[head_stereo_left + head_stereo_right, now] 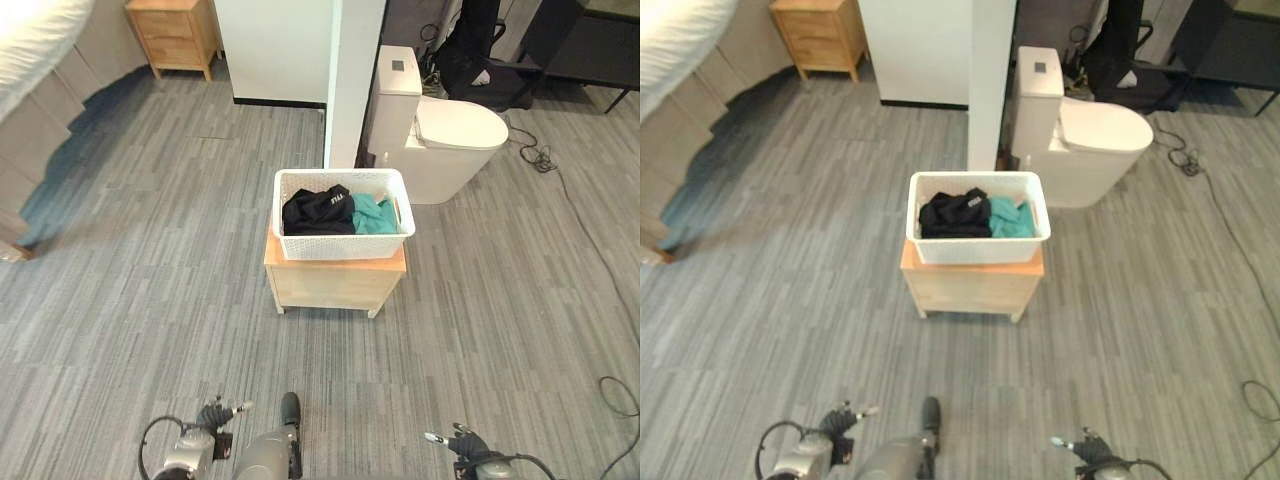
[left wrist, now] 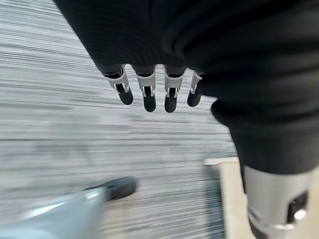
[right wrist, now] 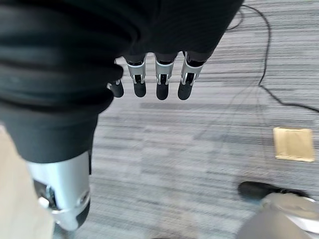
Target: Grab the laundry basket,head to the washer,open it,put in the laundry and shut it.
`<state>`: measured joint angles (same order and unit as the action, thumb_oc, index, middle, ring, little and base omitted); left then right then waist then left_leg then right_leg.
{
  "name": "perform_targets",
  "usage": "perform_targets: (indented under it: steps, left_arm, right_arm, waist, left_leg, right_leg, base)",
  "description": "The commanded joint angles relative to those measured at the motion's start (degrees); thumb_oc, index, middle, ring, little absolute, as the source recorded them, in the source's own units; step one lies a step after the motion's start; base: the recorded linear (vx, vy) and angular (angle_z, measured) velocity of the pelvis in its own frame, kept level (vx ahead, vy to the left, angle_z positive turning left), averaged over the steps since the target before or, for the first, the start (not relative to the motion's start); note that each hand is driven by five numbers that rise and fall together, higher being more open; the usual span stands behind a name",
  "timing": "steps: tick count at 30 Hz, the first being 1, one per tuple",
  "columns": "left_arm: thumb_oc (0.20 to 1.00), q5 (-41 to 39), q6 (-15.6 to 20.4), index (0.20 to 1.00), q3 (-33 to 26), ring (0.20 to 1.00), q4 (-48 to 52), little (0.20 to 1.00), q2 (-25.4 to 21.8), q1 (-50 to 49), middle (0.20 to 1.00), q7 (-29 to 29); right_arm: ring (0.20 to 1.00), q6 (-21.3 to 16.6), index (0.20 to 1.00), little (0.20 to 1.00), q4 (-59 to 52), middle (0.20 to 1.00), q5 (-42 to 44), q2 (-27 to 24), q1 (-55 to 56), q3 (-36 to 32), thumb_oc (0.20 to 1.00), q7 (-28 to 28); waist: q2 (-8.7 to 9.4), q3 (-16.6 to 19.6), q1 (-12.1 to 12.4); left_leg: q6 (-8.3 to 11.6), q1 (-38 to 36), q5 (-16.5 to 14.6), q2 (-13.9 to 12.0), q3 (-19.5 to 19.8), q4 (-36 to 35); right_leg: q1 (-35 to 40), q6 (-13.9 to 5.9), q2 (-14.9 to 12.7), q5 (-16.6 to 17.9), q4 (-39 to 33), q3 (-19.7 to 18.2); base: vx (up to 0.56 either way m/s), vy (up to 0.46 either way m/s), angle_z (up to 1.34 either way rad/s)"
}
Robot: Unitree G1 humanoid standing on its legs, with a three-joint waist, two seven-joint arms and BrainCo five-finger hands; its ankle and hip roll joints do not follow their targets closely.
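A white woven laundry basket (image 1: 343, 245) stands on a low wooden cabinet (image 1: 335, 283) in the middle of the floor. Inside it lie a black garment (image 1: 318, 211) and a teal garment (image 1: 375, 214). My left hand (image 1: 216, 418) hangs low at the bottom edge, well short of the basket, and its fingers (image 2: 148, 94) point straight down at the floor, holding nothing. Near the bottom right my right hand (image 1: 462, 443) hangs the same way, its fingers (image 3: 161, 84) straight and empty.
A white toilet (image 1: 440, 135) stands behind the basket to the right, beside a white pillar (image 1: 352, 80). A wooden nightstand (image 1: 176, 35) is at the back left. Black cables (image 1: 590, 240) trail over the floor on the right. A small tan square (image 3: 293, 144) lies on the floor.
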<state>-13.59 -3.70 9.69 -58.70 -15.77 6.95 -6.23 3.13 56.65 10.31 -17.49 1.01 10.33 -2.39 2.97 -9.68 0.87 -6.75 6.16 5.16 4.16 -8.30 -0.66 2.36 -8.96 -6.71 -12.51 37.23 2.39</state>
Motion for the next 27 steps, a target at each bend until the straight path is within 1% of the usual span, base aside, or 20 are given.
perform_targets:
  steps: [1, 2, 3, 4, 6, 8, 10, 12, 14, 17, 19, 20, 21, 22, 23, 24, 25, 26, 27]
  left_arm:
    - [1.000, -1.65, 1.30, 1.000, -0.64, 1.000, 3.54, 1.000, -1.51, -0.83, 1.000, -1.46]
    - [1.000, -1.70, 1.29, 1.000, -0.49, 1.000, 3.66, 1.000, -1.65, -0.63, 1.000, -1.44]
    - [1.000, -1.78, 1.31, 1.000, -0.61, 1.000, 3.67, 1.000, -1.66, -0.54, 1.000, -1.49]
    - [1.000, -1.47, 1.27, 1.000, -0.78, 1.000, 3.39, 1.000, -1.77, -0.43, 1.000, -1.59]
    - [1.000, -1.25, 1.16, 1.000, -0.52, 1.000, 3.17, 1.000, -1.67, -0.42, 1.000, -1.41]
    - [1.000, -0.66, 1.11, 1.000, -0.51, 1.000, 2.49, 1.000, -1.36, -0.57, 1.000, -1.32]
    - [1.000, -0.15, 1.03, 1.000, -0.53, 1.000, 1.84, 1.000, -1.17, -0.67, 1.000, -1.33]
    - [1.000, 0.27, 1.02, 1.000, -0.62, 1.000, 1.51, 1.000, -1.09, -0.91, 1.000, -1.30]
    - [1.000, 0.74, 1.04, 1.000, -0.52, 1.000, 1.31, 1.000, -1.05, -0.88, 1.000, -1.29]
    - [1.000, 1.11, 1.15, 1.000, -0.60, 1.000, 0.84, 1.000, -0.96, -0.95, 1.000, -1.35]
    - [1.000, 1.31, 1.02, 1.000, -0.47, 1.000, 0.88, 1.000, -0.95, -0.90, 1.000, -1.27]
    - [1.000, 1.31, 1.01, 1.000, -0.46, 1.000, 0.89, 1.000, -0.94, -0.91, 1.000, -1.27]
    - [1.000, 1.47, 1.06, 1.000, -0.34, 1.000, 1.27, 1.000, -1.09, -0.86, 1.000, -1.30]
    - [1.000, 1.59, 0.99, 1.000, -0.13, 1.000, 1.79, 1.000, -1.21, -0.77, 1.000, -1.22]
    - [1.000, 1.39, 1.00, 1.000, 0.13, 1.000, 3.17, 1.000, -1.78, -0.36, 1.000, -1.41]
    - [1.000, 1.39, 0.99, 1.000, 0.14, 1.000, 3.19, 1.000, -1.78, -0.37, 1.000, -1.42]
    - [1.000, 1.09, 0.97, 1.000, 0.15, 1.000, 4.16, 1.000, -2.08, -0.22, 1.000, -1.51]
    - [1.000, 1.28, 1.03, 1.000, 0.10, 1.000, 4.28, 1.000, -2.04, -0.16, 1.000, -1.63]
    - [1.000, 1.35, 1.01, 1.000, 0.30, 1.000, 4.22, 1.000, -1.94, -0.13, 1.000, -1.73]
  right_arm:
    - [1.000, -0.22, 1.000, 1.000, -2.92, 1.000, -1.17, -3.22, -0.90, 0.16, 1.000, -0.35]
    - [1.000, -0.32, 1.000, 1.000, -3.39, 1.000, -1.04, -3.28, -1.06, 0.40, 1.000, -0.33]
    - [1.000, -0.41, 1.000, 1.000, -3.83, 1.000, -1.00, -3.09, -0.91, 0.44, 1.000, -0.32]
    - [1.000, -0.43, 1.000, 1.000, -4.14, 1.000, -1.02, -3.08, -0.89, 0.49, 1.000, -0.31]
    - [1.000, -0.49, 1.000, 1.000, -4.67, 1.000, -0.95, -3.30, -0.84, 0.41, 1.000, -0.50]
    - [1.000, -0.54, 1.000, 1.000, -5.36, 1.000, -0.91, -3.40, -0.63, 0.21, 1.000, -0.61]
    - [1.000, -0.56, 1.000, 1.000, -5.72, 1.000, -0.93, -3.46, -0.52, -0.08, 1.000, -0.81]
    - [1.000, -0.44, 1.000, 1.000, -6.03, 1.000, -1.09, -3.62, -0.14, -0.29, 1.000, -0.97]
    - [1.000, -0.45, 1.000, 1.000, -5.82, 1.000, -1.03, -3.81, 0.30, -0.16, 1.000, -1.02]
    - [1.000, -0.45, 1.000, 1.000, -5.72, 1.000, -1.38, -4.40, 1.18, -0.54, 1.000, -1.11]
    - [1.000, -0.38, 1.000, 1.000, -6.47, 1.000, -1.34, -5.11, 1.71, -0.85, 1.000, -1.10]
    - [1.000, -0.37, 1.000, 1.000, -6.49, 1.000, -1.34, -5.12, 1.73, -0.85, 1.000, -1.10]
    - [1.000, -0.45, 1.000, 1.000, -6.77, 1.000, -1.19, -5.62, 1.84, -1.03, 1.000, -1.15]
    - [1.000, -0.43, 1.000, 1.000, -7.34, 1.000, -0.95, -6.13, 1.84, -1.20, 1.000, -1.31]
    - [1.000, -0.27, 1.000, 1.000, -9.89, 1.000, -1.06, -7.75, 2.11, -2.04, 1.000, -1.52]
    - [1.000, -0.24, 1.000, 1.000, -9.93, 1.000, -1.07, -7.76, 2.14, -2.06, 1.000, -1.52]
    - [1.000, -0.15, 1.000, 1.000, -11.71, 1.000, -0.82, -8.70, 3.09, -3.62, 1.000, -1.79]
    - [1.000, -0.15, 1.000, 1.000, -12.31, 1.000, -0.62, -9.04, 3.69, -4.43, 1.000, -1.73]
    - [1.000, -0.05, 1.000, 1.000, -12.47, 1.000, -0.68, -9.33, 4.11, -4.92, 1.000, -1.86]
  waist:
    - [-3.63, -2.16, 0.36]
    - [-4.07, -2.81, -0.65]
    - [-4.14, -3.24, -0.90]
    - [-4.30, -3.37, -0.97]
    - [-4.82, -3.50, -1.50]
    - [-4.86, -3.54, -1.91]
    - [-4.61, -3.43, -2.07]
    - [-4.46, -3.39, -2.52]
    - [-4.03, -3.19, -2.83]
    - [-3.05, -2.08, -2.48]
    - [-2.88, -1.58, -2.56]
    - [-2.90, -1.59, -2.61]
    - [-2.79, -1.57, -2.68]
    - [-2.68, -1.87, -2.65]
    - [-2.22, -2.87, -2.49]
    - [-2.24, -2.84, -2.52]
    - [-2.10, -2.85, -2.76]
    - [-2.18, -2.77, -2.74]
    - [-2.17, -2.64, -2.51]
  left_leg:
    - [4.73, 2.47, -5.02, -3.03, -0.42, 6.00]
    - [4.70, 0.49, -5.04, -2.85, 0.43, 4.71]
    - [4.61, -1.18, -5.40, -2.54, 0.66, 4.02]
    - [4.95, -2.77, -5.84, -2.78, 0.07, 3.13]
    - [5.50, -4.00, -6.15, -3.04, 0.77, 2.69]
    - [5.94, -5.62, -6.47, -2.99, 0.95, 1.84]
    - [6.49, -6.94, -6.99, -2.95, 0.99, 1.45]
    - [6.92, -8.18, -7.59, -2.93, 1.56, 1.56]
    - [7.42, -8.84, -8.32, -2.87, 2.16, 2.46]
    - [8.47, -9.84, -9.23, -3.28, 2.49, 3.19]
    - [9.29, -9.61, -10.07, -3.64, 2.99, 5.26]
    - [9.30, -9.57, -10.14, -3.67, 3.04, 5.38]
    - [9.76, -8.96, -10.59, -3.79, 3.10, 7.49]
    - [10.14, -8.03, -10.33, -3.82, 3.29, 9.78]
    - [11.19, -4.62, -9.03, -3.95, 4.15, 15.91]
    - [11.20, -4.53, -9.07, -3.96, 4.20, 16.02]
    - [11.17, -2.52, -8.07, -6.11, 2.72, 13.03]
    - [11.40, -1.63, -6.87, -7.37, 2.34, 10.64]
    - [11.68, -1.13, -5.85, -7.99, 2.71, 8.87]
  right_leg:
    - [-3.68, -0.67, 0.27, 14.08, -5.03, 2.88]
    - [-6.70, -0.02, 3.05, 11.37, -3.15, 1.99]
    - [-8.05, 0.33, 2.36, 10.36, -4.86, 4.62]
    - [-7.86, 0.95, 0.16, 8.87, -8.79, 8.98]
    - [-8.95, 1.64, 1.06, 5.86, -12.39, 10.27]
    - [-9.62, 1.66, 1.16, 6.06, -16.95, 11.14]
    - [-9.95, 1.44, 0.51, 7.39, -21.38, 11.65]
    - [-9.63, 1.14, 0.70, 8.35, -24.03, 10.32]
    - [-8.46, 1.12, 1.73, 8.59, -25.96, 8.02]
    - [-4.60, 2.08, 3.16, 8.66, -30.42, 8.06]
    - [-2.89, 2.53, 3.68, 8.48, -32.22, 8.81]
    - [-2.83, 2.54, 3.70, 8.49, -32.28, 8.86]
    - [-2.15, 2.81, 3.84, 8.19, -32.92, 9.02]
    - [-1.78, 3.16, 3.95, 8.00, -33.18, 9.15]
    - [-0.99, 4.01, 3.86, 7.65, -33.79, 9.32]
    - [-1.01, 4.02, 3.88, 7.66, -33.81, 9.36]
    - [-0.02, 3.63, 3.17, 7.38, -35.23, 10.17]
    - [0.37, 3.16, 2.74, 7.58, -36.11, 10.49]
    - [0.64, 2.72, 2.32, 7.81, -36.60, 10.52]
  base:
    - [0.24, 0.159, 0.00]
    - [0.27, 0.122, -0.01]
    - [0.31, 0.098, 0.31]
    - [0.27, 0.057, 0.47]
    - [0.22, -0.014, 0.12]
    - [0.20, -0.055, 0.09]
    - [0.20, -0.096, 0.26]
    - [0.19, -0.116, 0.04]
    - [0.17, -0.133, 0.08]
    - [0.15, -0.192, 0.11]
    - [0.10, -0.168, 0.04]
    - [0.06, -0.130, 0.19]
    - [0.04, -0.118, 0.14]
    - [0.06, -0.227, 0.07]
    - [0.03, -0.161, 0.00]
    - [0.06, -0.090, -0.02]
    - [0.07, 0.057, 0.01]
    - [0.10, 0.082, 0.05]
    - [0.09, 0.105, 0.15]
